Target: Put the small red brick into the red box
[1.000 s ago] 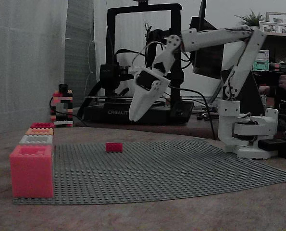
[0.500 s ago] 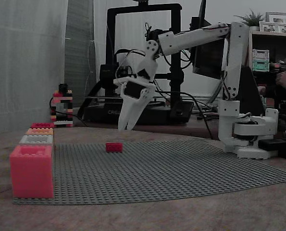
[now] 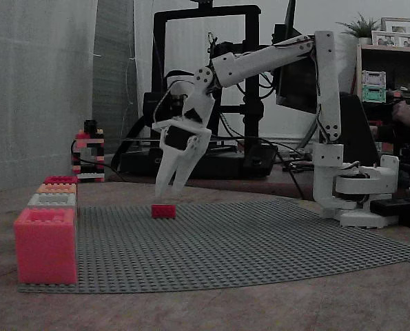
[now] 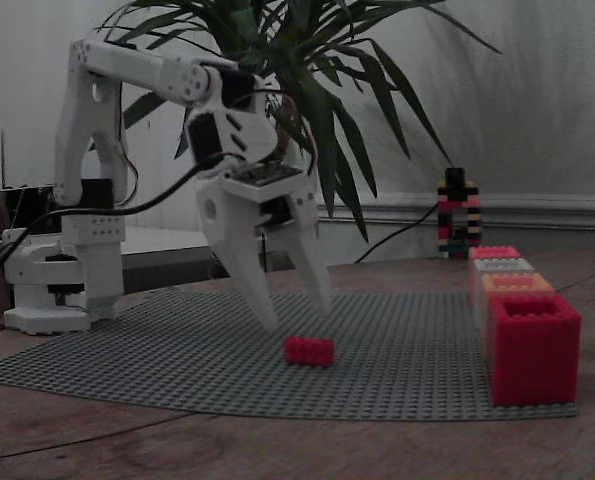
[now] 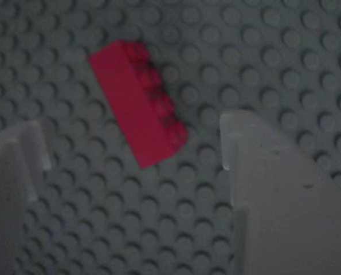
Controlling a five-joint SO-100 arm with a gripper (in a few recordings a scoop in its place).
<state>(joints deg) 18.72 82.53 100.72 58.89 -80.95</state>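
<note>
The small red brick [image 3: 163, 211] [image 4: 309, 350] [image 5: 138, 102] lies flat on the grey studded baseplate [image 3: 260, 241] [image 4: 177, 350]. My white gripper [image 3: 167, 189] [image 4: 295, 312] [image 5: 133, 143] hangs open just above it, fingertips pointing down. In the wrist view the brick lies slanted, just ahead of the two pale fingers [image 5: 262, 172]. Nothing is held. The red box [image 3: 45, 245] [image 4: 532, 347] stands open-topped at the baseplate's corner, left in one fixed view and right in the other.
Behind the red box runs a row of other coloured boxes [image 3: 53, 196] [image 4: 507, 275]. A small brick tower [image 3: 88, 155] [image 4: 458, 215] stands further back. A 3D printer [image 3: 205, 89] sits behind the mat, and a potted plant [image 4: 307, 90] rises behind the arm.
The arm has swung left and down in the fixed view, bringing the open gripper from high above the mat to just over the red brick. The brick has not moved.
</note>
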